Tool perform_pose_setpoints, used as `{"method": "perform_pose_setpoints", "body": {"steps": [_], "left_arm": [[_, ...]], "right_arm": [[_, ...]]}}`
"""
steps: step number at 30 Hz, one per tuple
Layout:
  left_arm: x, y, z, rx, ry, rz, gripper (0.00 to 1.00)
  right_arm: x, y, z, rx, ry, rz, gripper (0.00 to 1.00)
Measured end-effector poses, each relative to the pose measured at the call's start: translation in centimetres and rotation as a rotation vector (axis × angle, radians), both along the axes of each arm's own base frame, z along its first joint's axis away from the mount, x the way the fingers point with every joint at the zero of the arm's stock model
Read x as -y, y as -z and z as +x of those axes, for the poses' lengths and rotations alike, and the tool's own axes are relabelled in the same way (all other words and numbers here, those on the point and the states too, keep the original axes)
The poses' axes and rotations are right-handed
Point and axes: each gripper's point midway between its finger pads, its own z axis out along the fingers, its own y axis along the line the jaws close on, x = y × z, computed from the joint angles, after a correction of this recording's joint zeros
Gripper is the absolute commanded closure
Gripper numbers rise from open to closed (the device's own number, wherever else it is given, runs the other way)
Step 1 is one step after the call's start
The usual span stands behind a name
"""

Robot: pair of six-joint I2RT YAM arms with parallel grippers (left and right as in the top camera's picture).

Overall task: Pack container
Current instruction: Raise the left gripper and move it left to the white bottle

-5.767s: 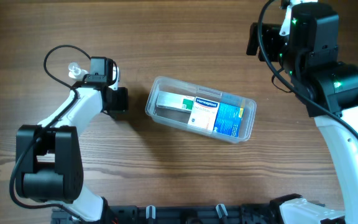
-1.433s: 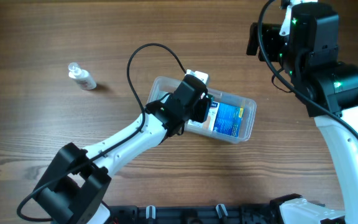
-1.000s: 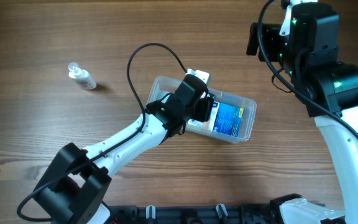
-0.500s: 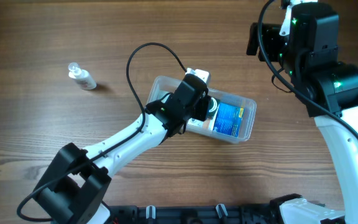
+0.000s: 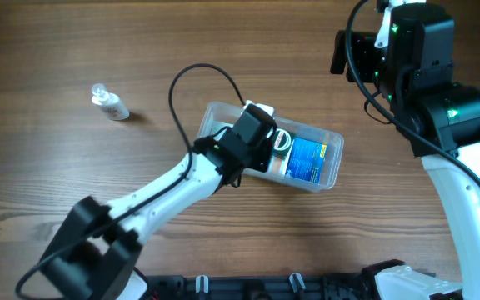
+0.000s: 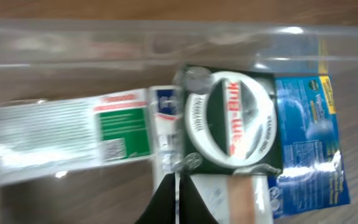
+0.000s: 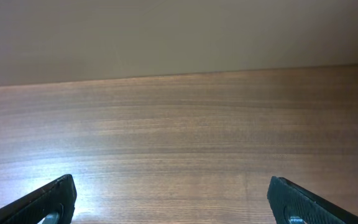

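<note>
The container (image 5: pixel 337 157) is a clear tub in the middle of the table; its far wall (image 6: pixel 104 37) shows in the left wrist view. Inside lie a round white reel on a dark green card (image 6: pixel 232 118), a blue packet (image 6: pixel 306 137) and a white and green box (image 6: pixel 73 140). The reel (image 5: pixel 282 140) and blue packet (image 5: pixel 308 160) also show from overhead. My left gripper (image 6: pixel 178 196) is shut, its tips at the card's near edge over the tub (image 5: pixel 265 148). I see only a thin pale line between them. My right gripper (image 7: pixel 179 199) is open over bare wood.
A small clear bottle (image 5: pixel 109 102) lies on the table at the far left, well apart from the tub. The right arm (image 5: pixel 407 58) stands at the back right corner. The left arm's black cable (image 5: pixel 192 77) loops above the tub's left end.
My left gripper has gone from open to shut and moved up and to the right, over the tub, where the round reel now lies. The right arm has not moved.
</note>
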Motion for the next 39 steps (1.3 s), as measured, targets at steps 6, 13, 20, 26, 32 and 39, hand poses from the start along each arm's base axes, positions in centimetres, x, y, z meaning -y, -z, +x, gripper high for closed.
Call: {"method": "perform_pose_setpoints", "body": {"steps": [6,13,20,26,32,39], "left_arm": [[-5.4,-11.7,1.2,0.278,-0.131,-0.056,0.5],[-19.1,-20.6,0.0,0.457,-0.472,-0.073,0.49],[-27.6,-17.2,0.5,0.314,-0.726,-0.016,0.32],[-30.1,-12.4,2.7,0.154,-0.791,-0.001,0.3],[-31.8,-8.9,4.0,-0.02,-0.83,0.043,0.24],[-35.3,-12.1,7.8,0.043,-0.862,0.051,0.19]], "right_arm": [[0.0,0.0,0.0,0.0,0.0,0.0,0.0],[0.0,0.0,0.0,0.0,0.0,0.0,0.0],[0.0,0.0,0.0,0.0,0.0,0.0,0.0],[0.0,0.0,0.0,0.0,0.0,0.0,0.0],[0.0,0.0,0.0,0.0,0.0,0.0,0.0],[0.0,0.0,0.0,0.0,0.0,0.0,0.0]]}}
